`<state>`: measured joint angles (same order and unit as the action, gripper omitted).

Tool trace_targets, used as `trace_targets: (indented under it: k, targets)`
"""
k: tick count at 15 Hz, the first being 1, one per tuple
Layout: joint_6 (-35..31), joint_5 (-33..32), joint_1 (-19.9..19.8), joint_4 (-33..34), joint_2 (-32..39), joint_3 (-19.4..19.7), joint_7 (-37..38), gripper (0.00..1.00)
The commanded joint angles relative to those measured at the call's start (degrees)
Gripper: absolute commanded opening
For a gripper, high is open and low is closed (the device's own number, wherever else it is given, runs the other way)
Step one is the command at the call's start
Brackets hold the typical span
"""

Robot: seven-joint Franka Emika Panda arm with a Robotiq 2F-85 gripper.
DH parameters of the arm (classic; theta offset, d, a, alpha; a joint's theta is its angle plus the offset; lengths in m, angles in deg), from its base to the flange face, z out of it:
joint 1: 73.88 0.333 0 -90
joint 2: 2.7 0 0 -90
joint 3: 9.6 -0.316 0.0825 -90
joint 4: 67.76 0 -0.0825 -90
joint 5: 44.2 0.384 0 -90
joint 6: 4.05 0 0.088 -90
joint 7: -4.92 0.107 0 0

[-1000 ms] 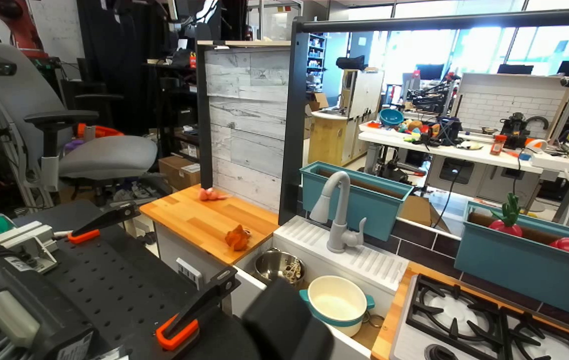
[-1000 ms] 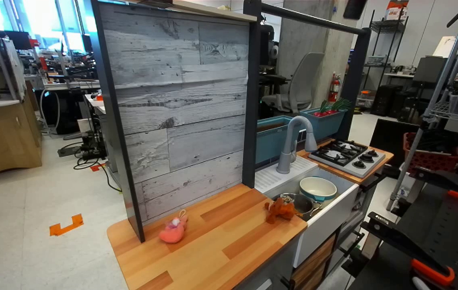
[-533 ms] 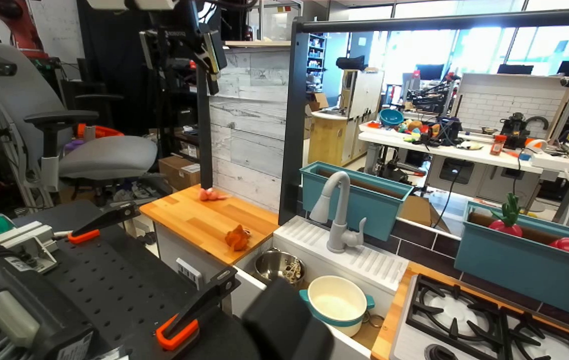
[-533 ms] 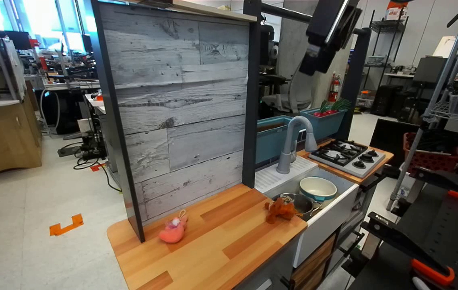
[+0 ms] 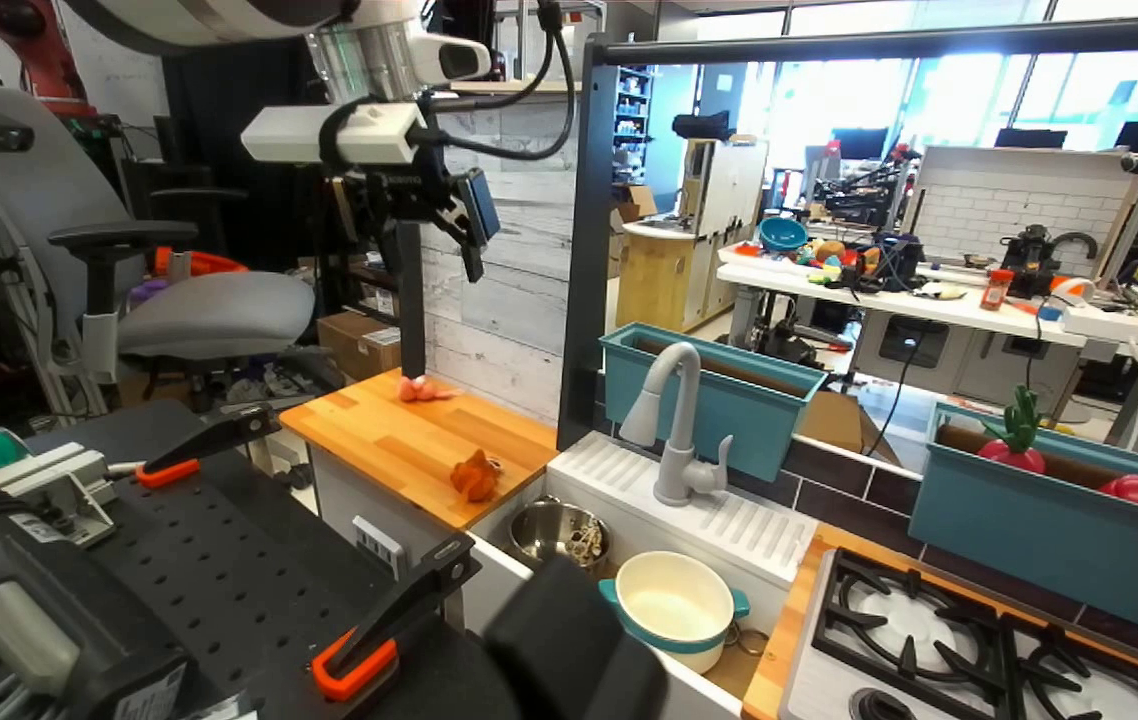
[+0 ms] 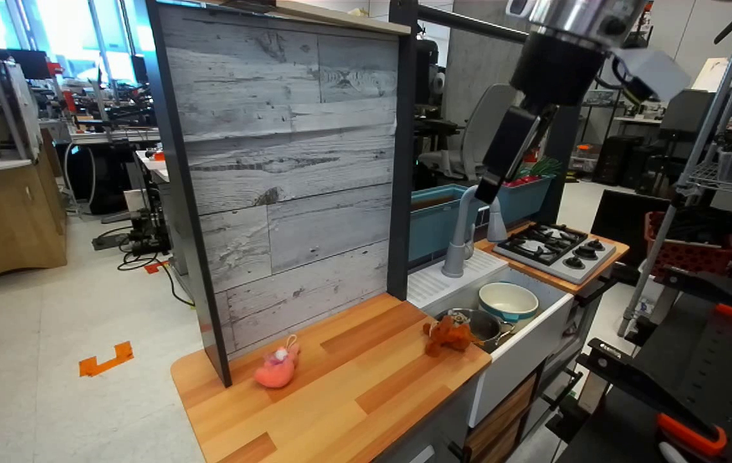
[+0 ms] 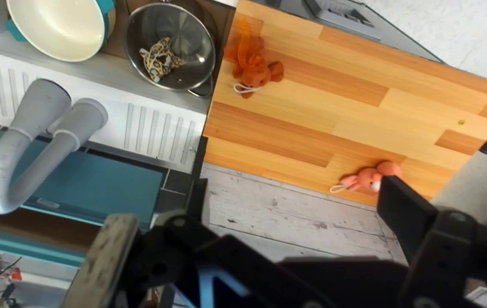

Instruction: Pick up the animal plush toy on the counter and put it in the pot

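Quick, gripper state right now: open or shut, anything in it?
Gripper: open, holding nothing; the orange-brown plush toy lies on the counter, apart from it.

By its look, the animal plush toy (image 7: 253, 70) was made of soft, fuzzy cloth, as was the pink toy (image 7: 367, 177). The counter (image 7: 354, 117) was faced with smooth wood strips. A smooth, enamel-like lining was shown by the pot (image 7: 59, 25), and bright highlights were caught on the glossy walls of the metal pan (image 7: 190, 37). The tap (image 5: 687, 400) was given a matt, plastic-like finish. Weathered wood grain was displayed on the back panel (image 6: 295, 173); whether real or printed could not be told.
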<state>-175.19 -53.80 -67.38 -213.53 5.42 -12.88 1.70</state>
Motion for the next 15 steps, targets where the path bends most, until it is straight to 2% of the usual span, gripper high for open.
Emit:
trace_targets:
  k: [1, 3, 10, 15]
  targets:
    - [-2.9, -3.5, 0.8, 2.2, 6.2, 3.9, 3.6, 1.0]
    - [-3.0, -2.9, 1.3, 3.3, 9.2, 5.1, 4.3, 1.0]
    - [-2.6, 1.2, 1.0, 5.6, 17.1, 3.9, 5.0, 1.0]
    - [-3.4, 4.4, -1.3, 7.4, 22.1, 2.4, 3.9, 1.0]
